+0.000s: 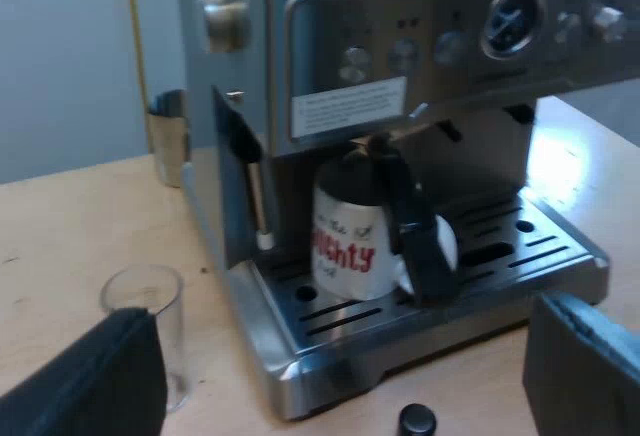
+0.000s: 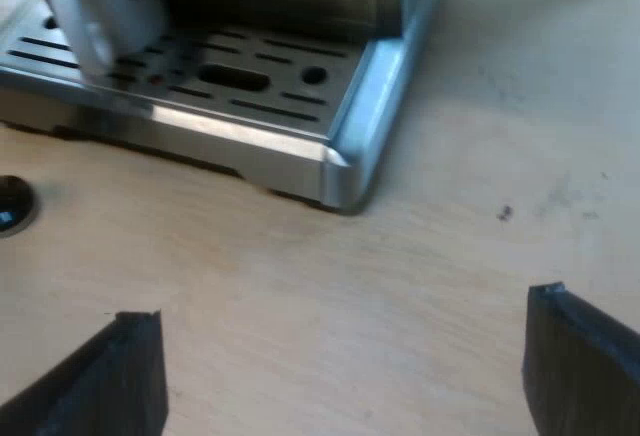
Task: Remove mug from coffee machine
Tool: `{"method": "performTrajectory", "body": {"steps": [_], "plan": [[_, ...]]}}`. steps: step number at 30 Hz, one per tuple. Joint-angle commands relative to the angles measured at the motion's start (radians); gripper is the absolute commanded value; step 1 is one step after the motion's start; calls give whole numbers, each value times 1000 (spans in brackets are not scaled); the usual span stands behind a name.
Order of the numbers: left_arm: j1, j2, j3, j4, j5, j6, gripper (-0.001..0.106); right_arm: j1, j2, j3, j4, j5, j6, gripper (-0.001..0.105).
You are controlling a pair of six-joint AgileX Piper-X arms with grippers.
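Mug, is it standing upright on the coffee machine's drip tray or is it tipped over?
Upright, on the tray. The mug stands with its base flat on the slotted drip tray of the espresso machine.

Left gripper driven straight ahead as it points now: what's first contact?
The left gripper, open, would probably meet the drip tray's front edge first, then the mug on it; depth unclear.

Mug (image 2: 95,1) on machine's drip tray (image 2: 250,81); rt gripper (image 2: 340,356), fingers (image 2: 115,381) wide apart, over wood table (image 2: 480,156)
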Motion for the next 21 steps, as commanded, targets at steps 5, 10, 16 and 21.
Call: {"method": "performTrajectory", "body": {"steps": [5,10,16,21], "plan": [[-103,136,-8,-119,24,-1,83,93,111,-57,-75,-24,-73,74],[-172,212,-8,-161,26,7,83,158,188,-61,-136,-48,-75,74],[-189,312,-8,-161,26,30,83,218,279,-61,-229,-48,-75,74],[-189,360,-8,-161,26,30,83,256,347,-61,-281,-48,-75,74]]}}
